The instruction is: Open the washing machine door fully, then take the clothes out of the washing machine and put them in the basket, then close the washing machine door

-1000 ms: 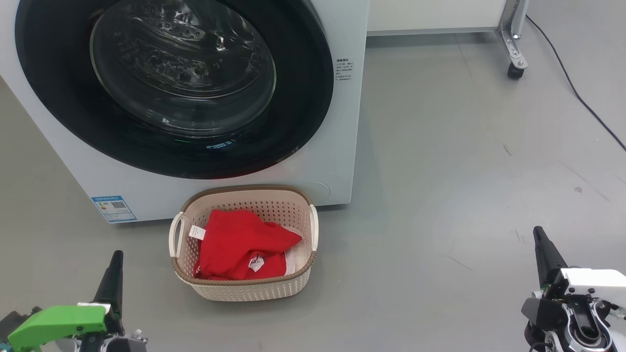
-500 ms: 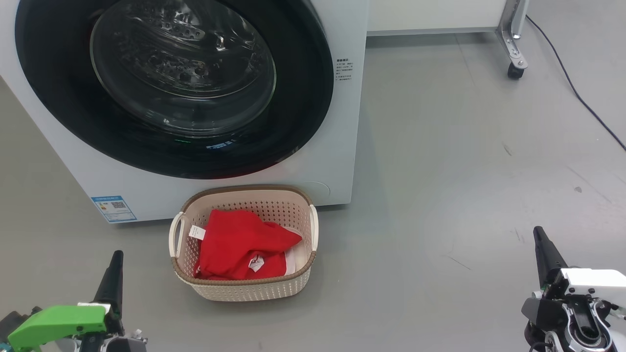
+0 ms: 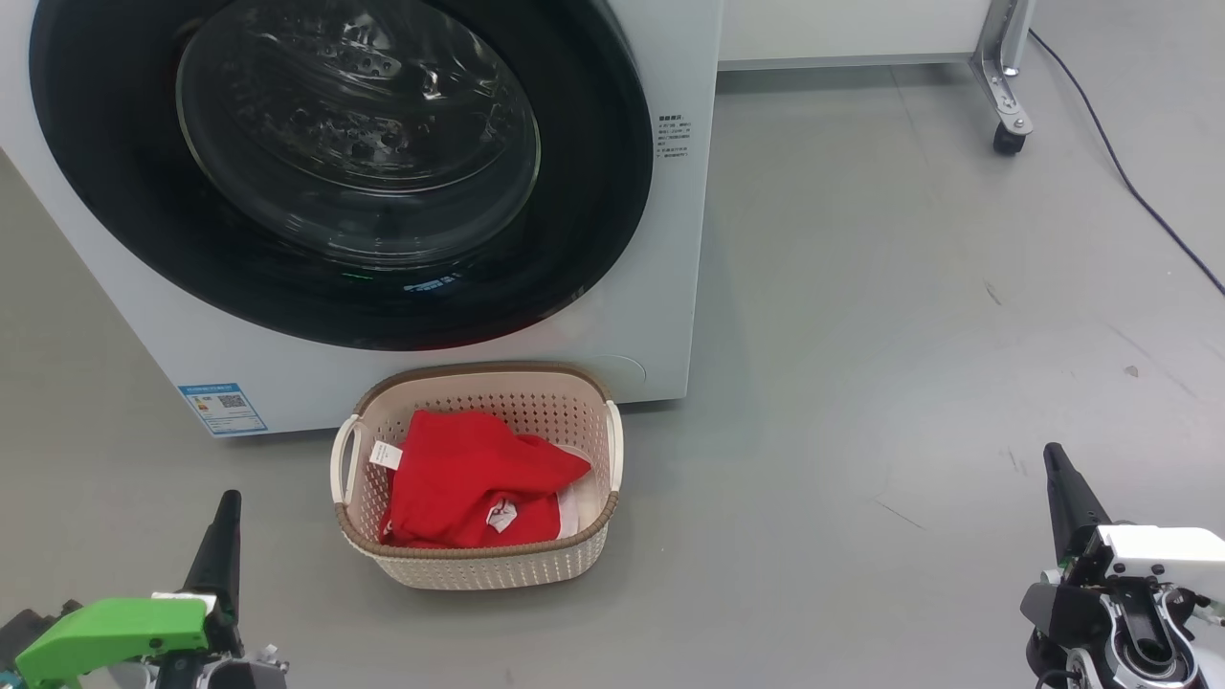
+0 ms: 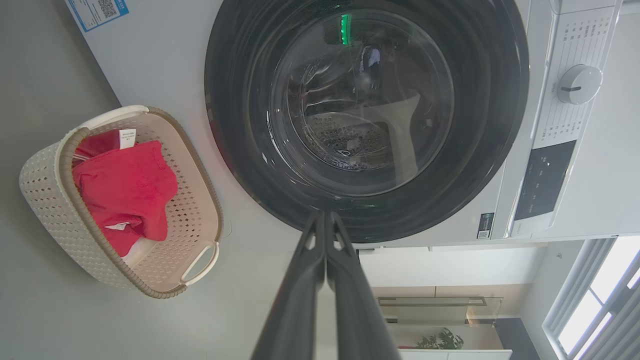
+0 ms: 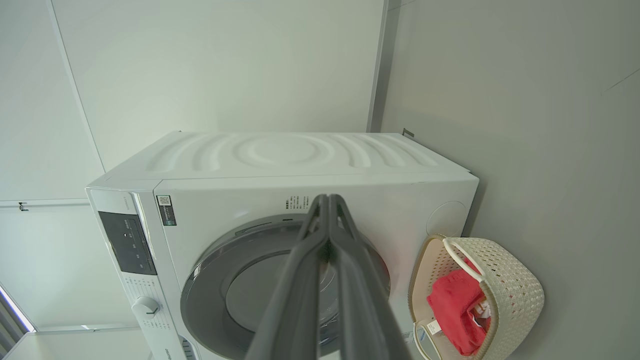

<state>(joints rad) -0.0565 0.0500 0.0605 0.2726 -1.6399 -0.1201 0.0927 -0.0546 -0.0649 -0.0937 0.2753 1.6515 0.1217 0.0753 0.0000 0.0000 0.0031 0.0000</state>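
The white washing machine (image 3: 670,239) stands ahead with its black-ringed round door (image 3: 345,163) lying flat against the front, glass window at its centre. On the floor just before it sits the cream basket (image 3: 478,565) holding red clothes (image 3: 469,478) with white tags. My left gripper (image 3: 228,502) is at the lower left, shut and empty, well short of the basket. My right gripper (image 3: 1053,455) is at the lower right, shut and empty, far from the machine. The door (image 4: 365,115) and basket (image 4: 45,200) also show in the left wrist view, with the fingers (image 4: 325,220) pressed together.
Grey floor spreads to the right of the machine. A white cabinet's castor leg (image 3: 1005,96) stands at the back right, and a black cable (image 3: 1129,182) runs across the floor there. The right wrist view shows the machine (image 5: 300,160), the basket (image 5: 505,295) and a pale wall.
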